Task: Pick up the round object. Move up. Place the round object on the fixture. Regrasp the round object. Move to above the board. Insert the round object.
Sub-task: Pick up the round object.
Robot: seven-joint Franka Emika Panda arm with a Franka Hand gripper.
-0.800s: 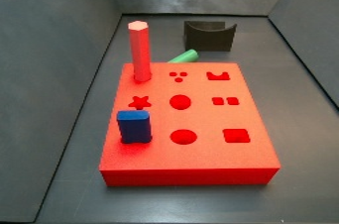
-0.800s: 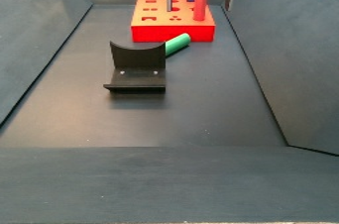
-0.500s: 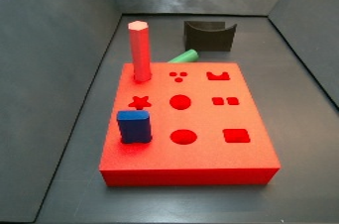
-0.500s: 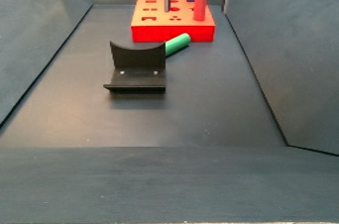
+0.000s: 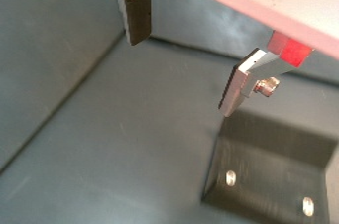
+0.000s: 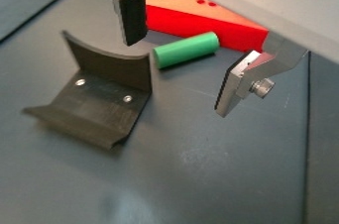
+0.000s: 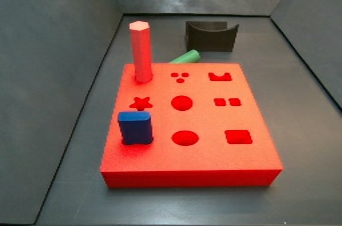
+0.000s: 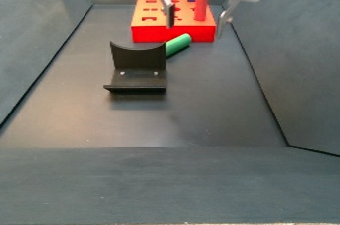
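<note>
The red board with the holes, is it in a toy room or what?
Probably a robot test bin, not a toy room. Dark walls close in the red board, a green peg lies beside a black fixture, and the gripper hangs above, jaws open and empty.

No readable text, labels, brands or numbers showed in any view. The board [image 7: 191, 120] carried only cut-out shapes, and the fixture [image 6: 90, 94], the round object [image 6: 185, 50] and the red peg [image 7: 140, 50] were unmarked. The gripper [image 6: 181, 57], jaws apart above the floor near the round object, bore no lettering either.
</note>
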